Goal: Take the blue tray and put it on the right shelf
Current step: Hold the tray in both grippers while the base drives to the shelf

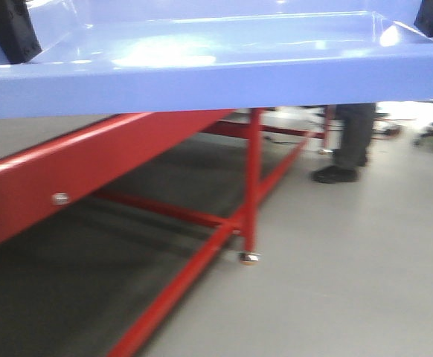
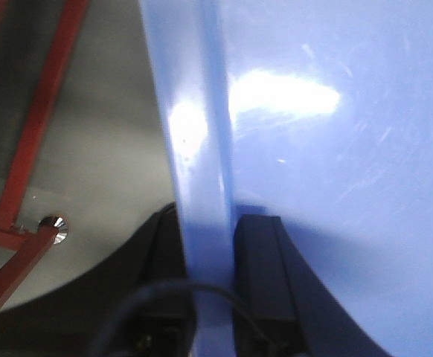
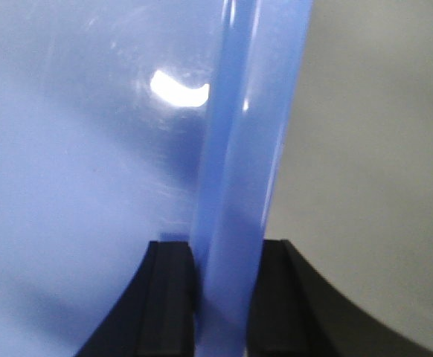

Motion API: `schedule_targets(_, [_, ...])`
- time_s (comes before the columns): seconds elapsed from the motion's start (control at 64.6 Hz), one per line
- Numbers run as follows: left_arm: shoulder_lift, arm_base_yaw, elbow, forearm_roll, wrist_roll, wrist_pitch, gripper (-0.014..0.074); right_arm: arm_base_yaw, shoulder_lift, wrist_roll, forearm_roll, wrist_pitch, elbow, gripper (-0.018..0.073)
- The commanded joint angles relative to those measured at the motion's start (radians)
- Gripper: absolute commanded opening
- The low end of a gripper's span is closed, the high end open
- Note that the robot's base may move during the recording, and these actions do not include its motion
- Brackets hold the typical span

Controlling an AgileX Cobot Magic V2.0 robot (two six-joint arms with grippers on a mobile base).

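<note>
Holding the blue tray (image 1: pixel 201 82) level and raised, across the top of the front view, above the red table frame (image 1: pixel 90 160) and the grey floor (image 1: pixel 365 268). Clamping its left rim tight between the jaws of the left gripper (image 2: pixel 210 249). Pinching the right rim likewise with the right gripper (image 3: pixel 222 268).

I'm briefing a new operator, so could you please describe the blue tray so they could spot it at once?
Start at the red-framed table on the grey floor. Nearer the camera, filling the top of the front view, is the blue tray, its rims clamped in the left pincer and right pincer. Nothing else is glossy pale blue plastic.
</note>
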Motion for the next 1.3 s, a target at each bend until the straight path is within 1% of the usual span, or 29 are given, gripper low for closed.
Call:
schedule_targets(0.0, [-0.032,-0.015,-0.02,0.004,0.034,0.056,-0.0048,0.005,-0.03,-0.032,-0.029,-0.058,-0.03,0.0057])
schedule_targets(1.284, [-0.032,-0.015,-0.02,0.004,0.034,0.057,-0.0048,0.005,-0.03,-0.032,-0.029,-0.058,-0.03,0.0057])
